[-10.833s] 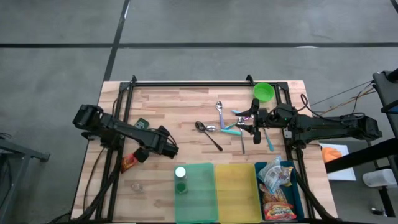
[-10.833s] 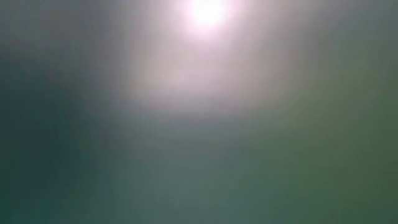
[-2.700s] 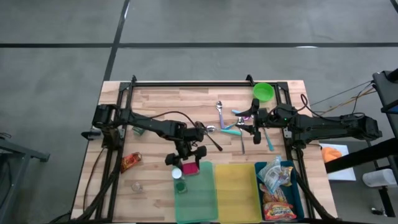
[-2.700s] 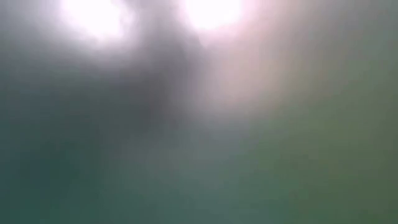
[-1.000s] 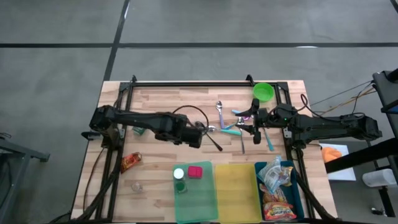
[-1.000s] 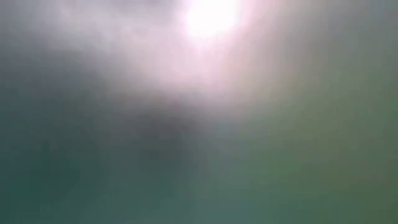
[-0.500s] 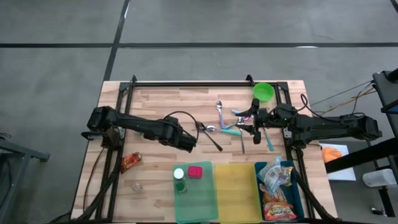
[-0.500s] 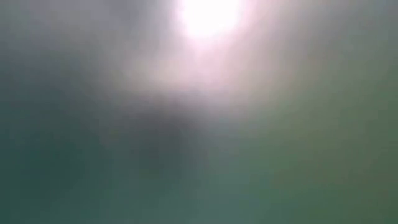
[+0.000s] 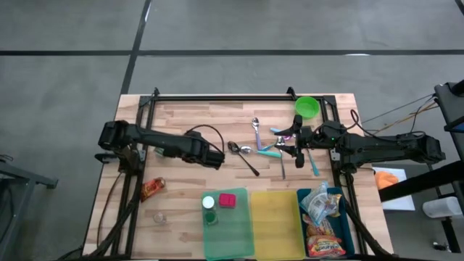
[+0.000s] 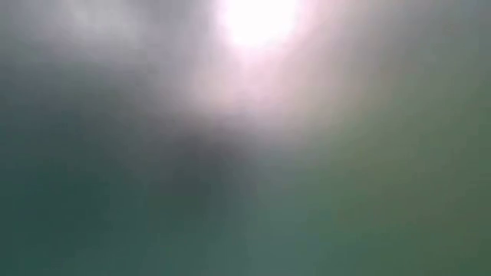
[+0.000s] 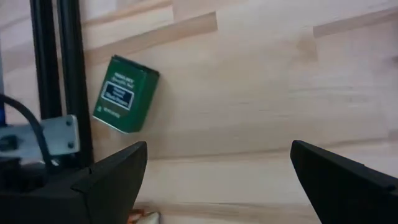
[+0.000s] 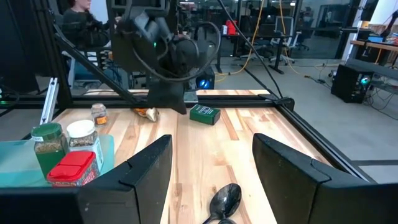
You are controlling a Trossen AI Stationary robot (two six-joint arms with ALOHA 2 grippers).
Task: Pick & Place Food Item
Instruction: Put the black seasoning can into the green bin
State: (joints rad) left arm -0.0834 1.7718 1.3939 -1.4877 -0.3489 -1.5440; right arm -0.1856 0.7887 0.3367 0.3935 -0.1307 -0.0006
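Left gripper point(image 9: 216, 161) open, empty, over bare tabletop point(image 9: 188, 123) left of centre, pointing steeply down. Green box point(image 11: 125, 94) lies flat near the left frame rail. Red food item point(image 9: 228, 200) sits in green bin point(image 9: 230, 232) beside white-lidded jar point(image 9: 209, 201). Right gripper point(image 9: 290, 141) open, empty, level by the spoons point(image 9: 243, 154).

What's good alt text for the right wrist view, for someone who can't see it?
Past the right gripper's open fingers, a wooden table holds a green box, a spoon, and jars with a red box on a teal tray. The left arm reaches down across the table; a person sits behind.
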